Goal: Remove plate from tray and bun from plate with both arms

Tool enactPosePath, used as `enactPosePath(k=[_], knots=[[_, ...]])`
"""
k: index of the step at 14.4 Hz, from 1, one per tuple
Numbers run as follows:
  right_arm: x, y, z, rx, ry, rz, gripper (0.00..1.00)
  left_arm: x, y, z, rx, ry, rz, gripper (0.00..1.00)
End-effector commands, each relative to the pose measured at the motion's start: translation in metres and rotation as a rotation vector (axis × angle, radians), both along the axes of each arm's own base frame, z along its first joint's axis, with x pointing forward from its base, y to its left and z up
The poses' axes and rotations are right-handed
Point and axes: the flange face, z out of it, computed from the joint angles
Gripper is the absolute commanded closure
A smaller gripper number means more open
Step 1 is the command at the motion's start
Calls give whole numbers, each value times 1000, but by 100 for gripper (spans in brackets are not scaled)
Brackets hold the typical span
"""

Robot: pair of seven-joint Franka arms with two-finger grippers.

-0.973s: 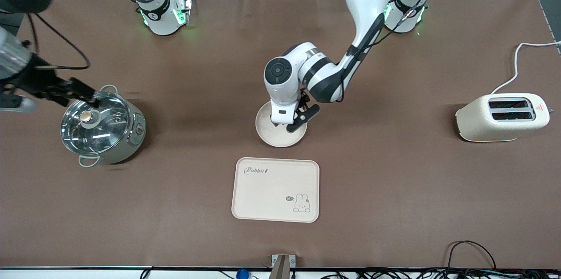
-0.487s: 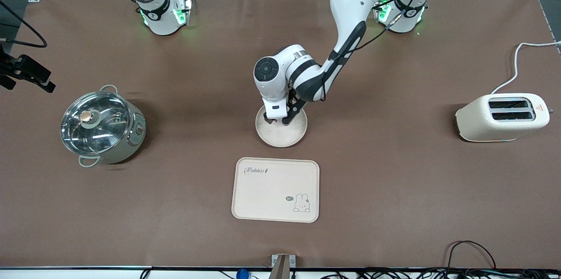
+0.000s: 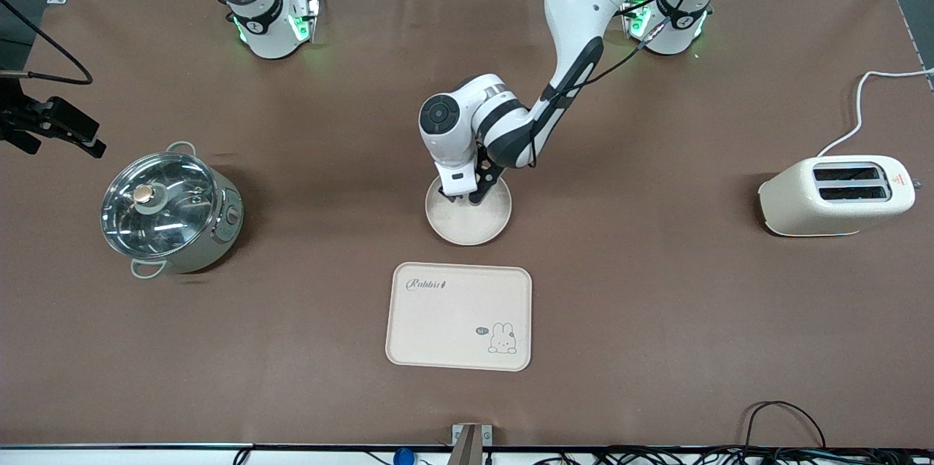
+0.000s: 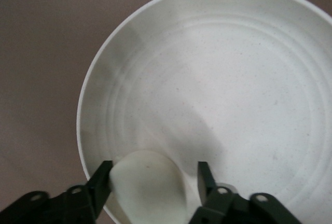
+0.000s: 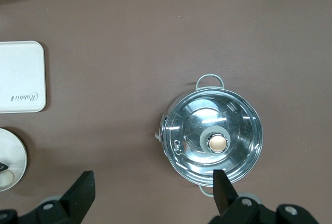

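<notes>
The round cream plate (image 3: 473, 223) lies mid-table, farther from the front camera than the tray. My left gripper (image 3: 460, 195) is low over the plate's rim on the robots' side. In the left wrist view the pale bun (image 4: 148, 182) lies on the plate (image 4: 233, 79) just inside its rim, between my open left gripper's (image 4: 154, 175) fingers; one finger touches it, the other stands apart. In the front view the hand hides the bun. My right gripper (image 3: 55, 131) is open and empty in the air at the right arm's end, beside the pot; it also shows in the right wrist view (image 5: 153, 182).
A rectangular cream tray with a rabbit drawing (image 3: 438, 319) lies nearer the front camera than the plate. A steel pot with a glass lid (image 3: 171, 213) stands toward the right arm's end. A cream toaster (image 3: 835, 195) stands toward the left arm's end, its cord trailing off.
My left gripper moved from over the plate's middle to its rim on the robots' side and turned. My right gripper swung off the pot lid to the table's edge.
</notes>
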Motion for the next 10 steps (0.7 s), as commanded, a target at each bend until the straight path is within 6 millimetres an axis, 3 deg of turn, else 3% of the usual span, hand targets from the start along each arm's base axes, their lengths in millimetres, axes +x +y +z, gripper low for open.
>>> enactPosePath(k=[1, 3, 4, 6, 8, 10], knots=[[1, -9, 0, -17, 5, -12, 0, -1, -3, -3, 13, -14, 3, 57], [1, -9, 4, -21, -3, -11, 0, 1, -2, -2, 10, -15, 0, 76], [0, -18, 6, -21, -7, -24, 0, 3, -1, 1, 10, -19, 0, 84], [-8, -28, 30, -21, -6, -24, 0, 14, 4, 17, 6, -35, 13, 92], [-17, -27, 30, -16, 65, -22, 0, 43, 29, 48, 17, -36, 7, 92], [-16, -28, 26, -13, 71, -25, 0, 90, 77, 82, 13, -47, 54, 92]])
